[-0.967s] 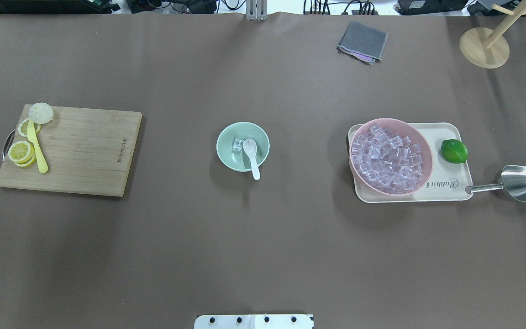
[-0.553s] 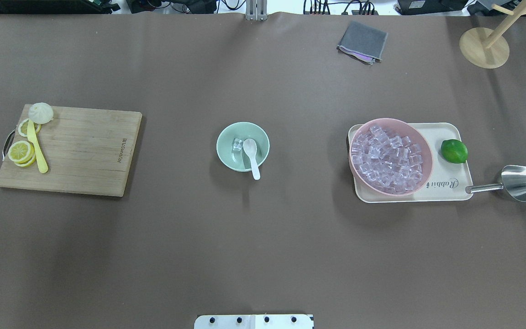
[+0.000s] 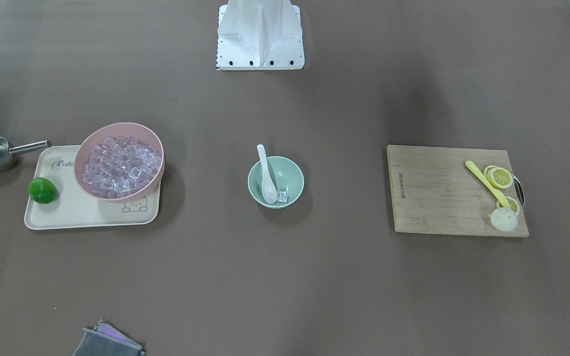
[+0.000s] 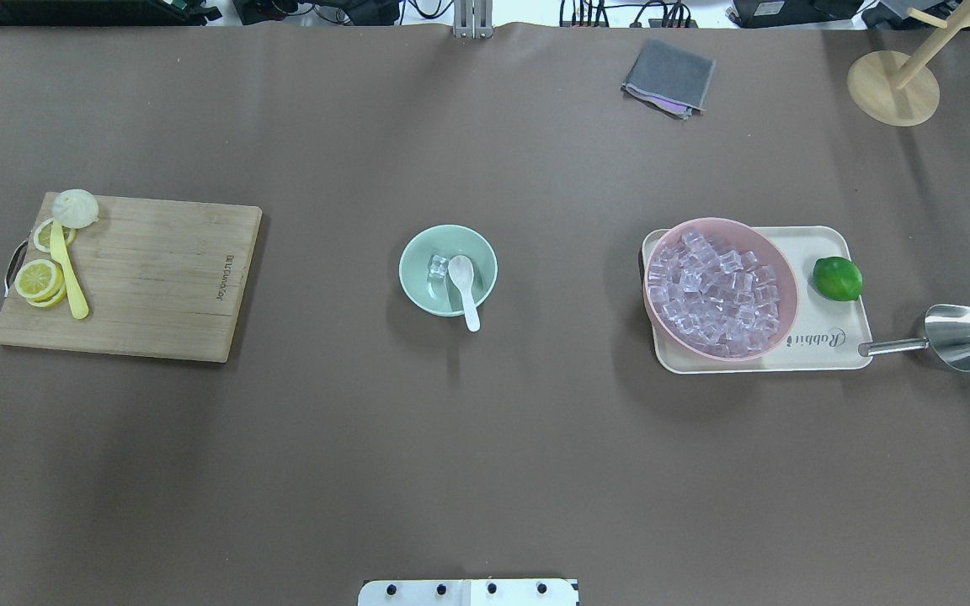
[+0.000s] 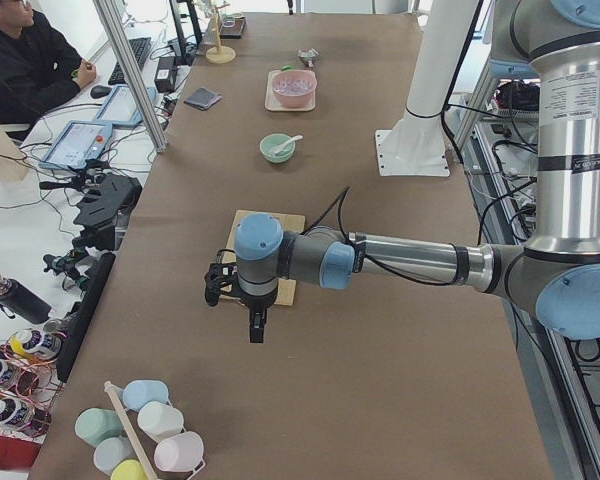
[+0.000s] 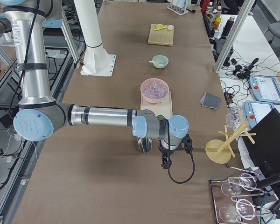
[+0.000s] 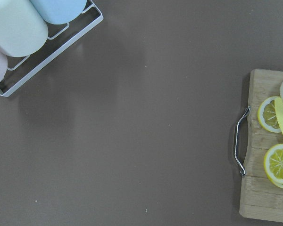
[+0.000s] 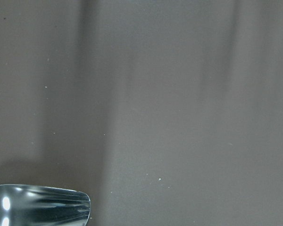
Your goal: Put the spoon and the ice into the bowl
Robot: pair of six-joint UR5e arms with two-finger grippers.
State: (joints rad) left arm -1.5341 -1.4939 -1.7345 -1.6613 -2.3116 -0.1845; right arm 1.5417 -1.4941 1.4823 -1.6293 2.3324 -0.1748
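The mint-green bowl stands at the table's middle. The white spoon lies in it, scoop inside, handle over the near rim. One clear ice cube sits in the bowl beside the scoop. The front view shows the same bowl, spoon and ice cube. My left gripper hangs beyond the cutting board, past the table's left end region. My right gripper hangs near the steel scoop. Both show only in side views, so I cannot tell whether they are open or shut.
A pink bowl full of ice cubes stands on a cream tray with a lime. A steel scoop lies right of it. A cutting board holds lemon slices and a yellow utensil. A grey cloth lies at the back.
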